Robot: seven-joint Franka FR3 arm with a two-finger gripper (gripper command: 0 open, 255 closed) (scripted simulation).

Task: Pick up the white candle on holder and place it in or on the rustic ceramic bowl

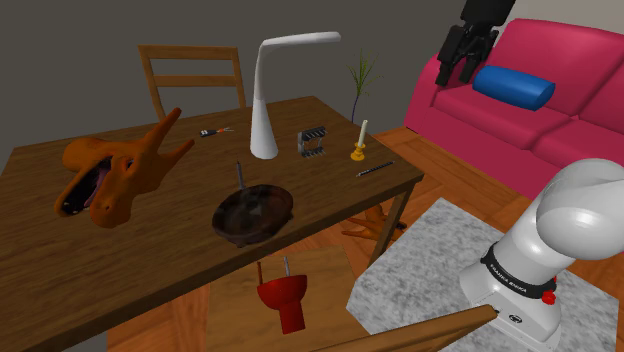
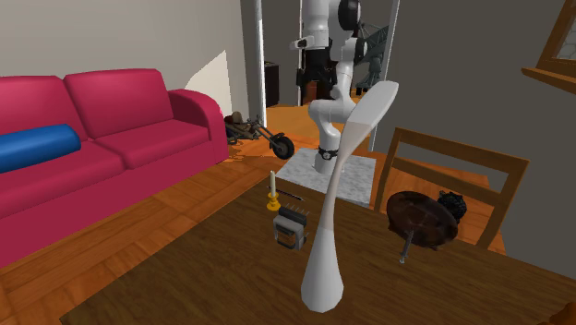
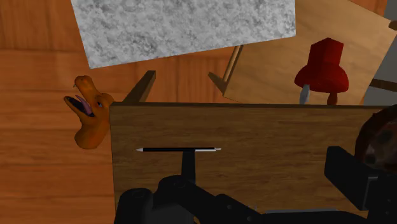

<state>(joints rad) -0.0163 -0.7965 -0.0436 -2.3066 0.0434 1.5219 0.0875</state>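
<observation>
The white candle (image 1: 360, 133) stands upright in a small yellow holder near the table corner closest to the sofa, and is also seen in the second exterior view (image 2: 272, 185). The dark, rough bowl (image 1: 253, 213) sits mid-table toward the front edge, with a thin stick standing beside it; the second exterior view has the bowl (image 2: 422, 219) at the table's right side. My black gripper (image 1: 461, 66) hangs high in front of the sofa, well above and to the right of the candle, fingers apart and empty. In the wrist view my gripper (image 3: 254, 197) looks down on the table corner, with the bowl's rim (image 3: 382, 137) beside one finger.
A white desk lamp (image 1: 268, 100), a small grey rack (image 1: 313, 143) and a black pen (image 1: 375, 169) stand close to the candle. An orange animal figure (image 1: 115, 170) lies at the table's left. A red object (image 1: 283, 300) rests on a chair by the front edge.
</observation>
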